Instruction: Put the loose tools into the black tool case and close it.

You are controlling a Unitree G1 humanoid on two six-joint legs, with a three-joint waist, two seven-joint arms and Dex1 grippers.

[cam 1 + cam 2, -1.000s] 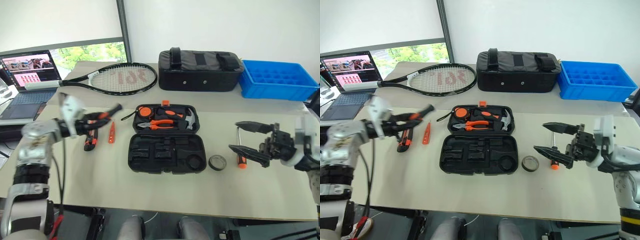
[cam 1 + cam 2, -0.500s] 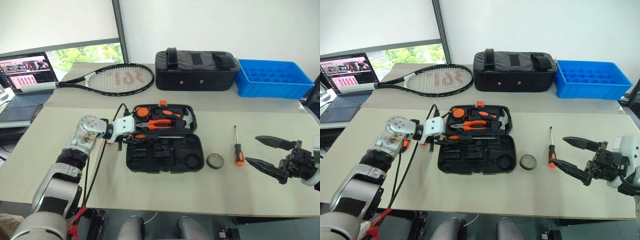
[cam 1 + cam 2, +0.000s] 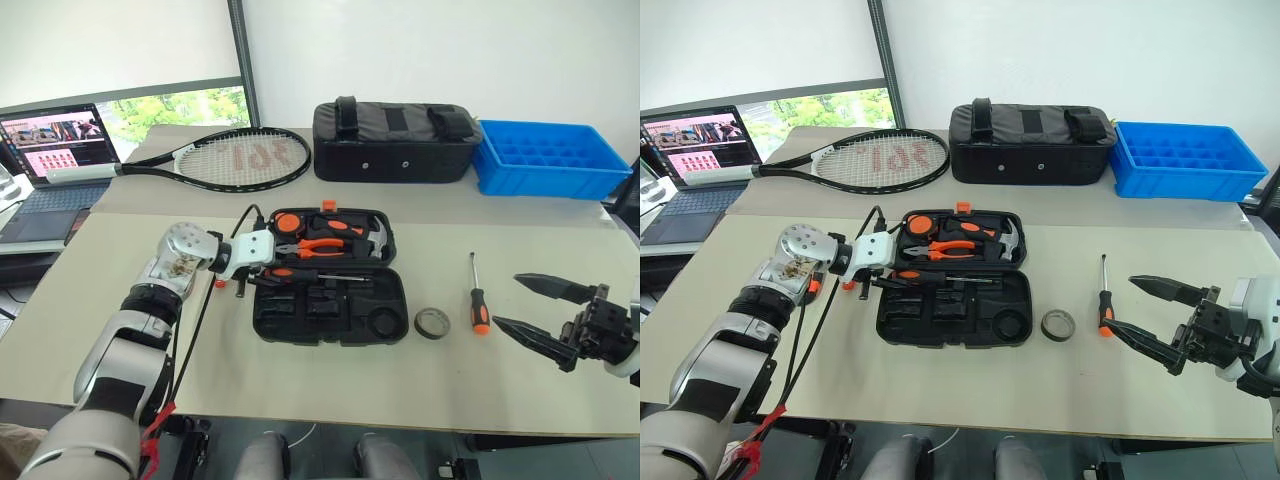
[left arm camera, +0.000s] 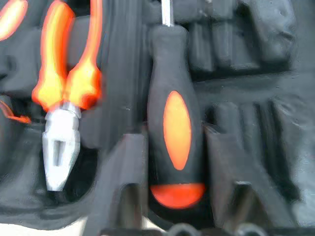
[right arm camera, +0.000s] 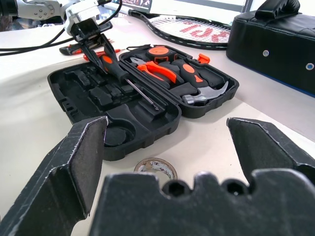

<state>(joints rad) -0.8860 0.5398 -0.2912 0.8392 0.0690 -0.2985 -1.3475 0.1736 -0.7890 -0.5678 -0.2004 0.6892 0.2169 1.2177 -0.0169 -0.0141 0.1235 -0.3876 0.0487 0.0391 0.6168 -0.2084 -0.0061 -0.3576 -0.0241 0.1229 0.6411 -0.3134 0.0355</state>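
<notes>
I have the black tool case (image 3: 330, 290) lying open in the middle of the table (image 3: 300, 380), its lid half farther from me holding orange-handled pliers (image 3: 325, 246), a hammer (image 3: 375, 240) and a round orange item (image 3: 291, 222), its near half showing mostly empty moulded slots. My left gripper (image 3: 262, 277) sits at the case's left edge, right where the two halves meet, and one orange-and-black screwdriver (image 4: 174, 132) lies between its fingers, handle at the gripper and shaft running along the case's middle. In the left wrist view the fingers stand on either side of the handle with narrow gaps visible, so they look slightly apart, but I cannot tell for sure whether they grip it or have let go. The second screwdriver (image 3: 477, 300) lies loose on the table to the right of the case, orange end toward me, shaft pointing away. The grey tape ring (image 3: 432, 323) rests flat between that screwdriver and the case's near right corner, just beside the case. My right gripper (image 3: 530, 306) hovers off to the right of the screwdriver, jaws spread wide with nothing between them. Small orange and black pieces (image 5: 81, 49) lie on the table behind my left wrist, too hidden for me to name. Across the back of the table I see a tennis racket (image 3: 235, 158), a black fabric bag (image 3: 398, 140) and a blue tray (image 3: 555, 160), with a laptop (image 3: 55, 150) at far left.
</notes>
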